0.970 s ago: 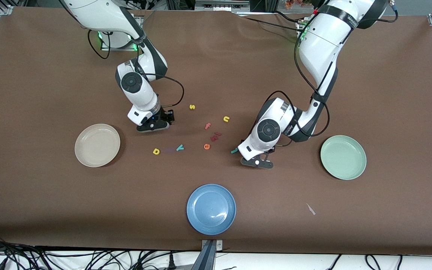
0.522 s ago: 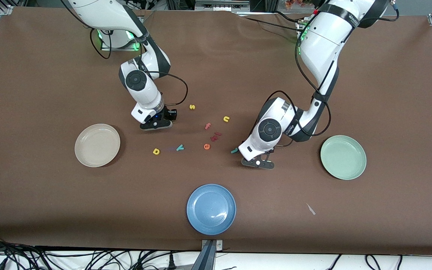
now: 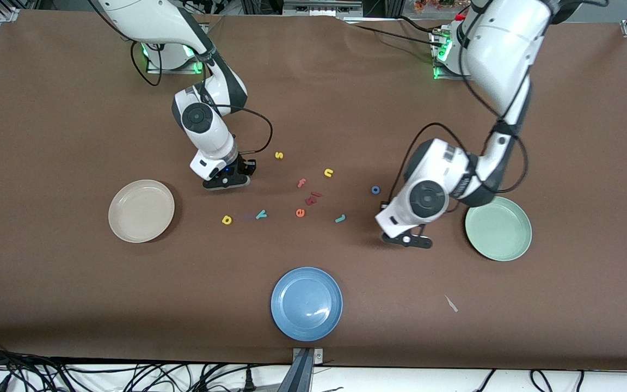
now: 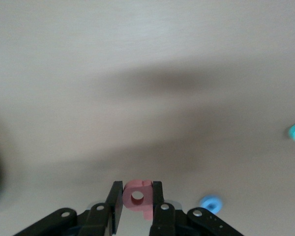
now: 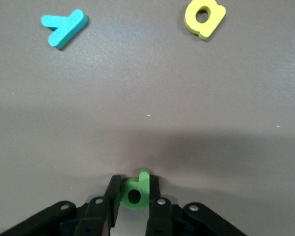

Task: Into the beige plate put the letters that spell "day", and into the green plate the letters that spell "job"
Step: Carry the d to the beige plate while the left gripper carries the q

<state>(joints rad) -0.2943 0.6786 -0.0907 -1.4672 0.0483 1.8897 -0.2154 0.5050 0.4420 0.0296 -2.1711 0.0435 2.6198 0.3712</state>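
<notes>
The brown cloth-covered desk (image 3: 564,136) is shown; a pink foam b (image 4: 139,194) is pinched by the left hand (image 4: 137,209), a green foam d (image 5: 136,191) by the right hand (image 5: 135,206).

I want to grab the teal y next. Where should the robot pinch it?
The teal y lies flat on the brown table, apart from the yellow a. Probably best to come straight down from above and pinch across its long straight stem, where the two sides run parallel, not at the forked end. Both grippers are full now.
</notes>
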